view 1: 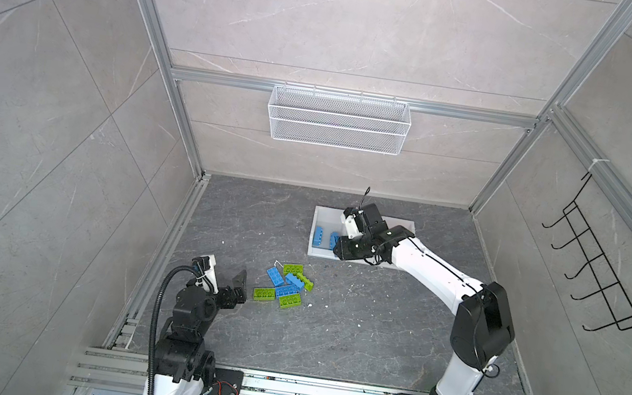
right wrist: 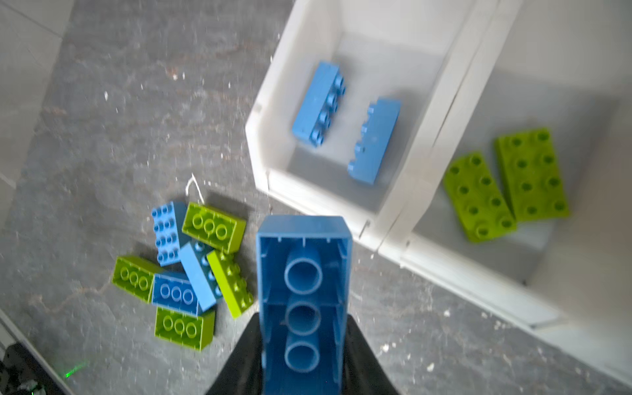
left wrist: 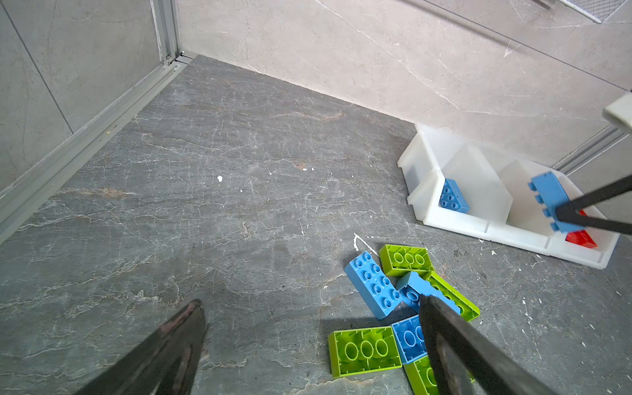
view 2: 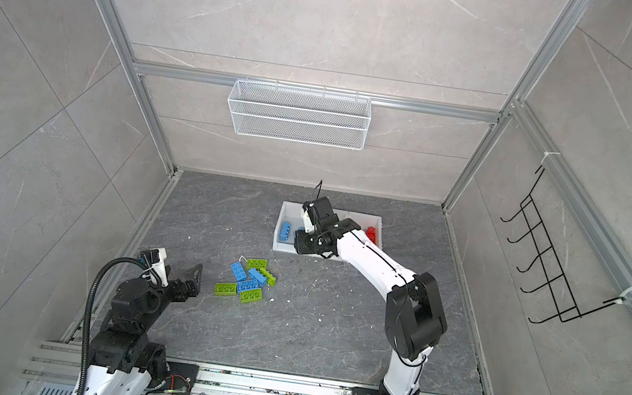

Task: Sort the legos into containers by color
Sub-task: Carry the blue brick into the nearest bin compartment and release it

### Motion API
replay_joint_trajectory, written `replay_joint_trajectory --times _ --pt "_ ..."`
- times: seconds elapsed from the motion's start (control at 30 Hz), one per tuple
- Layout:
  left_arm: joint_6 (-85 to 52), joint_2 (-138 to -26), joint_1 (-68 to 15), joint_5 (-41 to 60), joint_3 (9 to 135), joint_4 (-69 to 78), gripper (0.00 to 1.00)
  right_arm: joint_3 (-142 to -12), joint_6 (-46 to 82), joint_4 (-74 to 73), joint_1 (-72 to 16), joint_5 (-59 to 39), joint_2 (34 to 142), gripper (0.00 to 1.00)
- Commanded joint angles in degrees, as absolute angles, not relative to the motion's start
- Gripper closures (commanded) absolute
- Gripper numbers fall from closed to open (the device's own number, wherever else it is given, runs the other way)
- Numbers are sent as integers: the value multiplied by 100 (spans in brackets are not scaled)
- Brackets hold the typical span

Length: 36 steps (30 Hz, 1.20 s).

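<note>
Blue brick [right wrist: 302,294] sits clamped by its long sides between my right fingers [left wrist: 571,217], in the air by the front rim of the white containers [right wrist: 342,212]; its hollow underside faces my wrist camera, long axis in line with the fingers, far end toward the bins; two blue bricks [right wrist: 318,102] lie in the end bin [right wrist: 273,113], bare floor between them; my left fingers [left wrist: 184,331] gape wide, holding nothing, just beside the loose pile [view 1: 285,285]; open tabletop [view 1: 369,340] surrounds it.

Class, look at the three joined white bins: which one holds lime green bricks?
The middle bin, with two green bricks lying in it; its neighbours hold blue bricks and a red piece.
</note>
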<state>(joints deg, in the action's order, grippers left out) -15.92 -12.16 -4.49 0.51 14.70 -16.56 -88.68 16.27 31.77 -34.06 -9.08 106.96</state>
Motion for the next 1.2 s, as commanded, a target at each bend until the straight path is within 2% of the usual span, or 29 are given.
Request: replay_joint_trajectory --times 0.0,0.53,0.6,0.7,0.77,0.87,1.0,1.17 --pt "-1635 -1173 -448 86 1478 -1565 0 -9324 1456 2942 -3346 -1102 11155 70" --pt "-1644 -1184 -447 66 1488 -1568 0 -10843 1678 2878 -3143 -1140 12703 67" --pt "-1646 -1186 -451 57 1485 -1572 0 -10871 1706 2891 -3116 -1147 12772 62" --pt "-1645 -1177 -448 57 1489 -1569 0 -10909 1651 2965 -3101 -1174 12767 47" --pt "-1648 -1178 -448 59 1484 -1574 0 -10875 1579 3018 -3110 -1207 12676 38" --pt "-1648 -1169 -448 60 1482 -1574 0 -10706 1443 3075 -3109 -1247 12406 33" --pt "-1645 -1160 -448 61 1484 -1576 0 -10028 1276 3053 -3149 -1266 11751 34" --pt "-1661 -1160 -448 20 1480 -1589 0 -8451 1056 2576 -3493 -1392 10620 36"
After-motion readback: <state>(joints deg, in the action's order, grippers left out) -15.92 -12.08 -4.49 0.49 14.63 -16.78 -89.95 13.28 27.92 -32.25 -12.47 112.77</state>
